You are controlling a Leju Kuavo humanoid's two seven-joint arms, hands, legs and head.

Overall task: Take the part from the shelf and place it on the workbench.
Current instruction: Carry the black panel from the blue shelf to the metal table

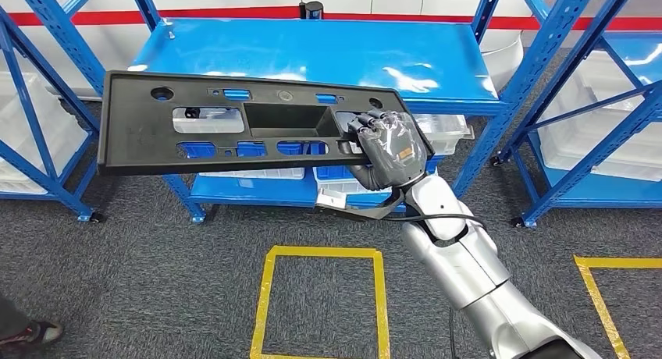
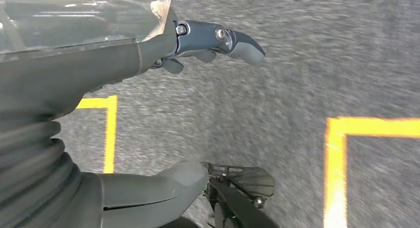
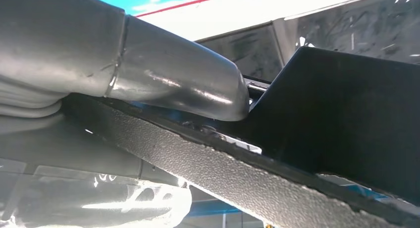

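Part [image 1: 234, 125] held before the shelf [image 1: 312, 55] by right hand [image 1: 388, 146], floor squares [image 1: 320, 304] below

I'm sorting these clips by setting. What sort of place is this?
Probably a factory or warehouse floor: blue steel shelving with clear bins, yellow tape squares on grey carpet, and the right hand holding a black plastic panel.

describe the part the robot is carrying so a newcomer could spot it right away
Start at the blue shelf rack straight ahead. In front of it, the right hand holds a long black plastic panel by one end. Its cut-outs and central rectangular recess mark it out.
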